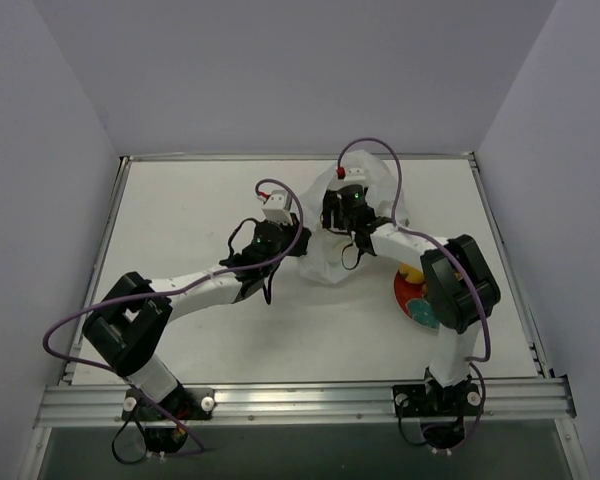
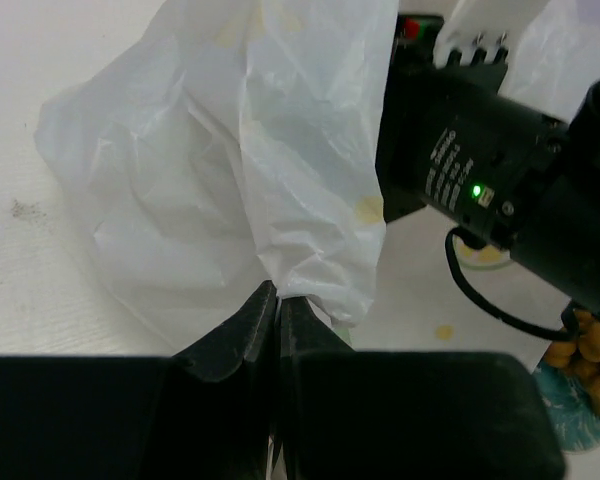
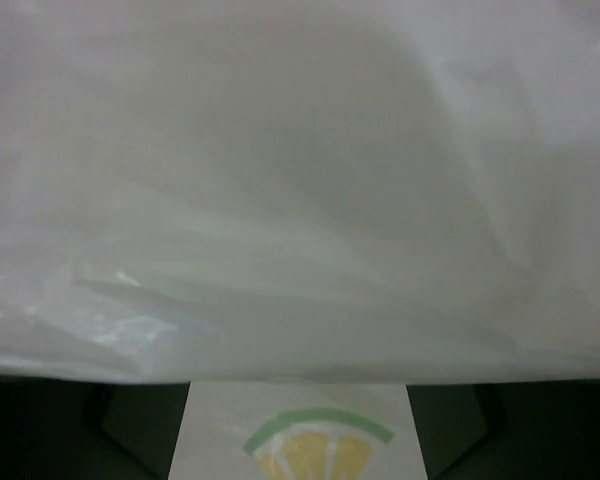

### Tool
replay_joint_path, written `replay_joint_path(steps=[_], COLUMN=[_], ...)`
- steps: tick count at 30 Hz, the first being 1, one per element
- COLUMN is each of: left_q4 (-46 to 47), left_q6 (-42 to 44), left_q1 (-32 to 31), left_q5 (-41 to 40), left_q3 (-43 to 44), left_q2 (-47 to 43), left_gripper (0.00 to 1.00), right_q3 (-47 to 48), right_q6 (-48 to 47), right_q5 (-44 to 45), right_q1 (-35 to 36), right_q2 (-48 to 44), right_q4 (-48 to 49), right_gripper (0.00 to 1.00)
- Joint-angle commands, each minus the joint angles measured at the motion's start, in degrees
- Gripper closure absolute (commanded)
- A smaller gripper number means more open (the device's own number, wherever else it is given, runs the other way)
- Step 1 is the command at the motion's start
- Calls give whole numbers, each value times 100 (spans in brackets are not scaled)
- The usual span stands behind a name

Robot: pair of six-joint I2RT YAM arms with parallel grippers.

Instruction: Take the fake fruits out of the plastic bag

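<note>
The plastic bag, thin, limp and slippery, lay crumpled on the table; we judged a pinched fold safest, left gripper clenched on its film, right gripper spread wide

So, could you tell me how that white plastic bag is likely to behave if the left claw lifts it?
Probably floppy: the plastic bag is thin and crumpled, so it should drape from the left claw rather than hold shape. Likely light, since the film looks translucent. It might slip, as only a small fold is pinched.
</note>
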Motion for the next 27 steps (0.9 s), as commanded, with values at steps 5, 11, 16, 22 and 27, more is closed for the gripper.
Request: replay_joint_path(steps=[5, 11, 16, 22, 27], left_q4=[-318, -336, -380, -397, -459], left_q6=[86, 59, 130, 165, 209], left_q1=[-28, -19, 16, 25, 25], left_q5=[-114, -88, -105, -105, -158], left_q3=[270, 454, 595, 639, 700], left_q2=[-15, 267, 355, 364, 346], left_gripper=[98, 98, 98, 98, 98], right_q3=[1110, 1717, 1973, 1683, 1603], right_q6=[-787, -963, -1113, -868, -718], right_q5=[-273, -845, -1030, -1022, -889], right_q1=[-278, -481, -490, -490, -525], right_q2=[792, 1513, 1830, 1839, 1935], right_q4=[41, -75, -58, 557, 1094], right_gripper=[13, 10, 7, 25, 6])
